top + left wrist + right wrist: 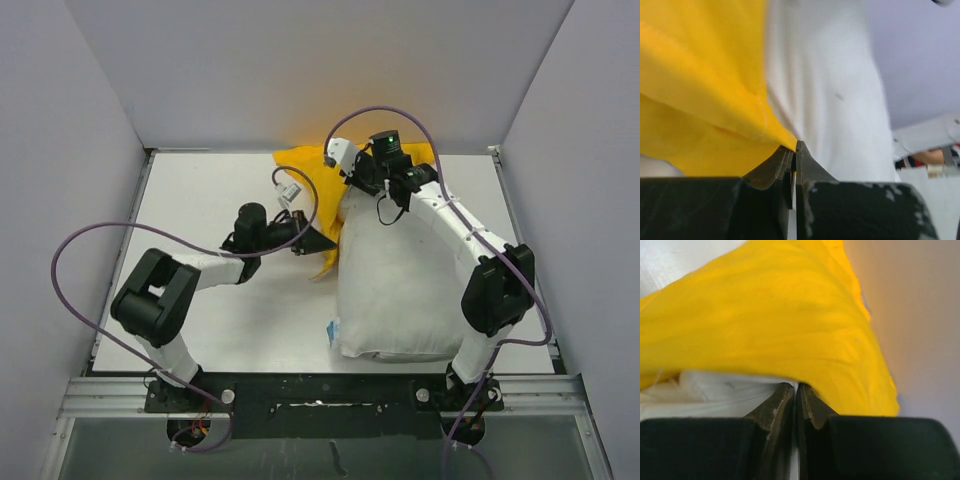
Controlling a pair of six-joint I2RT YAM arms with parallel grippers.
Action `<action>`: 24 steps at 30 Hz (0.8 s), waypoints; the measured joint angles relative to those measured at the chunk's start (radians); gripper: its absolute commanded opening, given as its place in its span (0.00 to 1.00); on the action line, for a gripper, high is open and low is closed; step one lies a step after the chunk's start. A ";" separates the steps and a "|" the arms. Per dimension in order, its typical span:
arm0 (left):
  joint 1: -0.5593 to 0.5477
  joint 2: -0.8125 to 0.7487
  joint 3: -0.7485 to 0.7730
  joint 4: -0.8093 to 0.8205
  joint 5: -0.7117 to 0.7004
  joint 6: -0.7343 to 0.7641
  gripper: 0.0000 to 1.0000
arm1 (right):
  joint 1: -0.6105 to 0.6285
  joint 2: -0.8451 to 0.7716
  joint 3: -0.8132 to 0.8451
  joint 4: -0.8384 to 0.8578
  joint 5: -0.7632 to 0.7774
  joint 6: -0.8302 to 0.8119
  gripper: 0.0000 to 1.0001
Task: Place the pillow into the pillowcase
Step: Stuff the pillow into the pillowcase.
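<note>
The left gripper [320,240], mid-frame in the overhead view, pinches an edge of the pillowcase, and the right gripper [352,178], upper centre, pinches the pillow — apparently to hold the case's mouth around the far end of the pillow [400,290], which fills the lower right. In the left wrist view, closed fingertips at bottom centre clamp the yellow hem, with the white pillow to the right. In the right wrist view, shut tips bite the pillow's white cloth beside the yellow case — probably ready to draw it in.

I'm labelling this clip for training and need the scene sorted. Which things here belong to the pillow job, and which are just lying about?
Part of the job:
- pillow
- pillowcase
- left gripper, shut on the pillowcase's edge, and right gripper, shut on the pillow

Just there:
- table
- purple cables
- metal rail at the near edge
</note>
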 measured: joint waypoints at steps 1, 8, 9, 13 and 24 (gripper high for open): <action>-0.048 -0.053 0.001 0.006 -0.002 -0.002 0.00 | 0.000 -0.003 0.025 0.003 0.018 -0.010 0.00; -0.192 -0.177 -0.047 0.076 0.002 -0.019 0.00 | 0.003 -0.137 -0.178 0.051 -0.081 -0.087 0.13; -0.192 -0.171 -0.078 0.092 0.005 -0.032 0.00 | 0.004 -0.155 -0.244 0.061 -0.113 -0.107 0.21; -0.194 -0.130 -0.193 0.109 0.010 -0.069 0.16 | -0.007 -0.175 -0.450 0.035 -0.257 -0.184 0.51; -0.203 -0.462 -0.292 -0.362 -0.139 0.162 0.83 | -0.178 -0.419 -0.242 -0.504 -0.746 -0.387 0.95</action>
